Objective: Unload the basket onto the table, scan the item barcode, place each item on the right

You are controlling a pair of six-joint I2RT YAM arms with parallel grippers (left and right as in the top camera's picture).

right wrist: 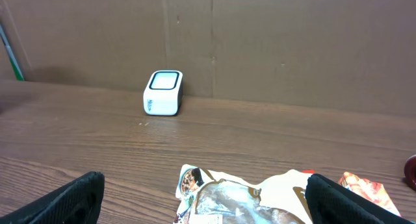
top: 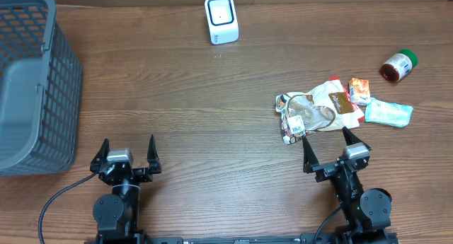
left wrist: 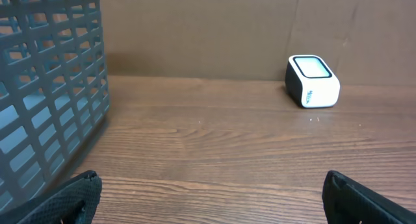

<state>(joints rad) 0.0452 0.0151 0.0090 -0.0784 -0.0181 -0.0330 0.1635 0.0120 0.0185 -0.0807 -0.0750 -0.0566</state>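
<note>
The barcode scanner point(top: 221, 19) is a small white box with a dark-rimmed window, standing at the far middle of the table; it also shows as the scanner point(left wrist: 312, 81) and scanner point(right wrist: 163, 93) in the wrist views. A crumpled clear-and-white snack bag point(top: 311, 113) lies just ahead of my right gripper point(top: 326, 139), which is open and holds nothing. From the right wrist, the bag point(right wrist: 247, 198) lies between the spread fingers of the gripper point(right wrist: 205, 185). My left gripper point(top: 128, 146) is open over bare wood, as the left wrist's look at that gripper point(left wrist: 211, 185) confirms.
A grey mesh basket point(top: 28, 81) fills the far left, with its wall point(left wrist: 45, 87) close beside the left arm. Right of the bag lie an orange packet point(top: 359, 90), a teal packet point(top: 388, 112) and a tipped bottle with a green cap point(top: 399, 65).
</note>
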